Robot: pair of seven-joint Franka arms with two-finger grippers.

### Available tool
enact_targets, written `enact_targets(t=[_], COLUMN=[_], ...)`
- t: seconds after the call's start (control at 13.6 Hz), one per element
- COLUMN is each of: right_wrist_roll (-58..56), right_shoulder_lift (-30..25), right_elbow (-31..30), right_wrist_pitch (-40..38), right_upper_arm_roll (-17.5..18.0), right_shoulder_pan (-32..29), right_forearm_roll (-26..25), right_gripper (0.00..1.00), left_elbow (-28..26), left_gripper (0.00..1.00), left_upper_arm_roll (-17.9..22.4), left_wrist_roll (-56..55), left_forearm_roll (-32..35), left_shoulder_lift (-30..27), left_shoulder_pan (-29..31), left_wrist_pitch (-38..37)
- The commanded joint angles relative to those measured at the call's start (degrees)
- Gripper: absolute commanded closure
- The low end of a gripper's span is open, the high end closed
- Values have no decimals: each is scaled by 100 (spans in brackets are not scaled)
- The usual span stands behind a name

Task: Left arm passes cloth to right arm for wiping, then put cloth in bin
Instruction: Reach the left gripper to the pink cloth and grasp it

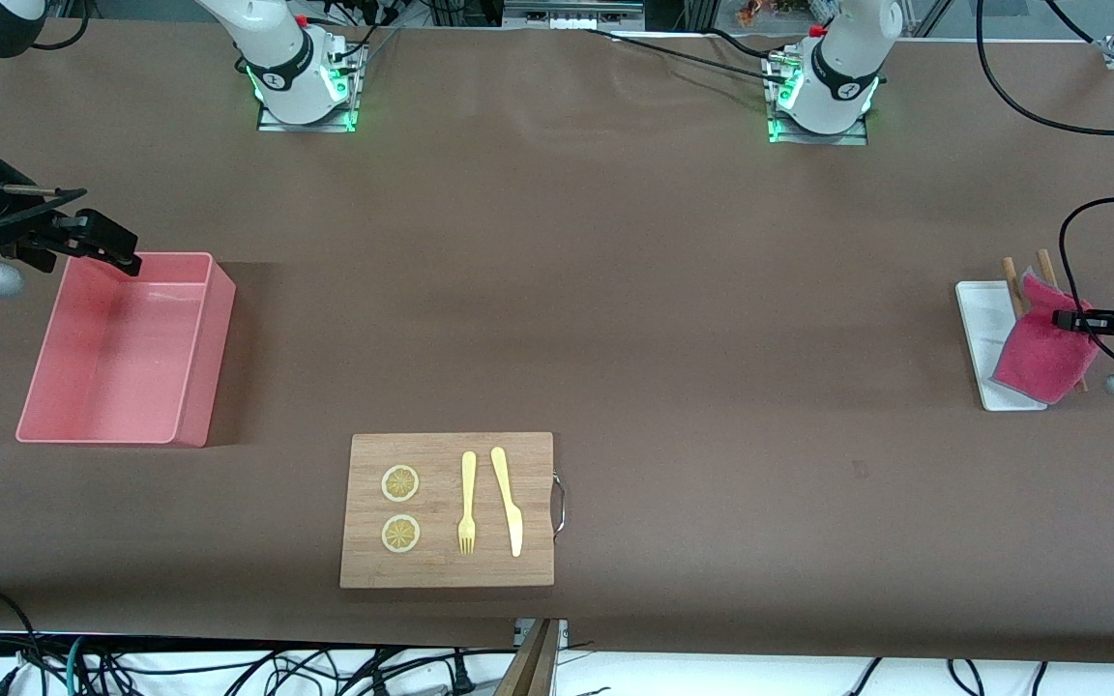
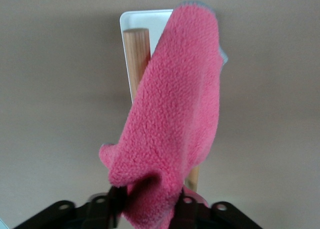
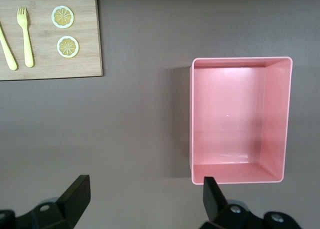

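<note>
The magenta-pink cloth (image 1: pixel 1040 356) is at my left gripper (image 1: pixel 1066 319), which is closing on its upper edge at the left arm's end of the table. The cloth drapes over a wooden peg rack (image 1: pixel 1011 282) on a small white tray (image 1: pixel 975 329). In the left wrist view the cloth (image 2: pixel 175 109) fills the middle, between the gripper's closing fingers. The salmon-pink bin (image 1: pixel 199 387) stands empty at the right arm's end. My right gripper (image 1: pixel 115 246) is open and empty, over the table beside the bin's corner; the right wrist view shows the gripper (image 3: pixel 145 194) beside the bin (image 3: pixel 190 119).
A wooden board (image 1: pixel 448 561) with a metal handle lies nearer the front camera, mid-table. It carries two lemon slices (image 1: pixel 400 483), a yellow fork (image 1: pixel 467 503) and a yellow knife (image 1: pixel 509 498). The board also shows in the right wrist view (image 3: pixel 50 64).
</note>
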Motion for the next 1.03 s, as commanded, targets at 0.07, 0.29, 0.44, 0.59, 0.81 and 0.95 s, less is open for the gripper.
enact_targets(t=[0.07, 0.29, 0.44, 0.59, 0.81, 0.95], right_wrist_roll=[-40, -40, -48, -48, -40, -66], right_shoulder_lift=[67, 145, 259, 348, 488, 611], right_elbow=[136, 136, 127, 118, 74, 57], right_wrist_pitch=[-44, -35, -35, -35, -79, -123], right_upper_arm_roll=[-2, 7, 42, 51, 51, 42], right_shoulder_pan=[0, 0, 53, 71, 229, 238], right_forearm_roll=[-37, -2, 34, 42, 42, 25], right_gripper=[0, 0, 0, 0, 0, 0], left_elbow=[156, 235, 253, 716, 1482, 1702], left_gripper=[100, 100, 100, 100, 100, 100], left_upper_arm_roll=[-23, -32, -180, -548, -1015, -1086], left_wrist_roll=[144, 126, 65, 47, -163, -855], left_forearm_roll=[-96, -96, -96, -96, -114, -411], left_shoulder_lift=[-24, -50, -233, -358, -349, -358], left_shoulder_pan=[-5, -32, -67, -84, -434, -978], left_wrist_pitch=[-51, -103, -226, -777, -1552, -1781])
